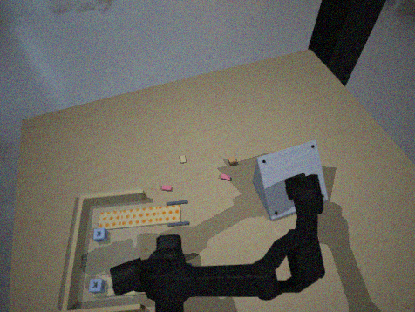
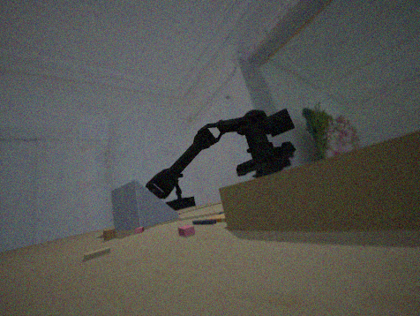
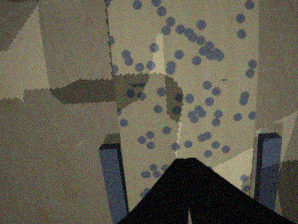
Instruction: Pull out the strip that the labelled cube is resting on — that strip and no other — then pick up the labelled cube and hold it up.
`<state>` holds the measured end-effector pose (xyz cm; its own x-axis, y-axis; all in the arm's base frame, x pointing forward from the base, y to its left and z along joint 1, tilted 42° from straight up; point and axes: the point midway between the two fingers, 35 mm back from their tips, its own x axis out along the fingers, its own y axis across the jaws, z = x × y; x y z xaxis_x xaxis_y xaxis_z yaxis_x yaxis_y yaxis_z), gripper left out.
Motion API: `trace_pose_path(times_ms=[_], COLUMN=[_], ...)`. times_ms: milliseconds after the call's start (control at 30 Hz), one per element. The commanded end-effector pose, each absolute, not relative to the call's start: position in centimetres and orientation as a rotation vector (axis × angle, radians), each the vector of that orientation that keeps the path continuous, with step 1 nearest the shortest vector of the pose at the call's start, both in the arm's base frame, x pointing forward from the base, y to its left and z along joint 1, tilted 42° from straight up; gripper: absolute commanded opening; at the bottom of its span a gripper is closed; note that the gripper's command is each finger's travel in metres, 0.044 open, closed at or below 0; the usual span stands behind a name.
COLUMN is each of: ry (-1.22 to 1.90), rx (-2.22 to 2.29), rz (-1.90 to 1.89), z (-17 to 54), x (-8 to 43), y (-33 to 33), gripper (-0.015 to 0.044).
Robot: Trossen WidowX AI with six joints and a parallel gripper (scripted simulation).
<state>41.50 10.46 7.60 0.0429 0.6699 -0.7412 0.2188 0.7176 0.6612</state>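
A low-walled tan tray (image 1: 73,244) (image 2: 318,199) holds an orange-dotted strip (image 1: 139,216) with two grey bars (image 1: 177,202) at its right end. A pale blue marked cube (image 1: 100,234) sits at that strip's lower left corner. A second marked cube (image 1: 97,285) sits near the tray's front left. In the wrist view a cream strip with blue dots (image 3: 200,80) runs between two blue posts (image 3: 112,180). My gripper (image 3: 185,167) is shut, its tip low over this strip's near end. In the top view the arm (image 1: 167,253) hides the gripper and the blue-dotted strip.
A grey box (image 1: 288,179) (image 2: 137,205) stands by the arm's base. Small loose blocks lie on the table beyond the tray: two pink (image 1: 166,187) (image 1: 225,177), one cream (image 1: 183,159), one brown (image 1: 233,161). A plant (image 2: 328,130) shows behind the tray wall.
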Motion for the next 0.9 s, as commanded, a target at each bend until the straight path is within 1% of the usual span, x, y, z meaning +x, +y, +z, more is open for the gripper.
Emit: trace_pose_path(times_ms=[0,867], ry=[1.549,1.551], rx=[0.76,0.762], rz=[0.398,0.398], z=[7.2,7.5], x=[40.4,36.5], y=[11.0,11.7], gripper=[0.0,0.0])
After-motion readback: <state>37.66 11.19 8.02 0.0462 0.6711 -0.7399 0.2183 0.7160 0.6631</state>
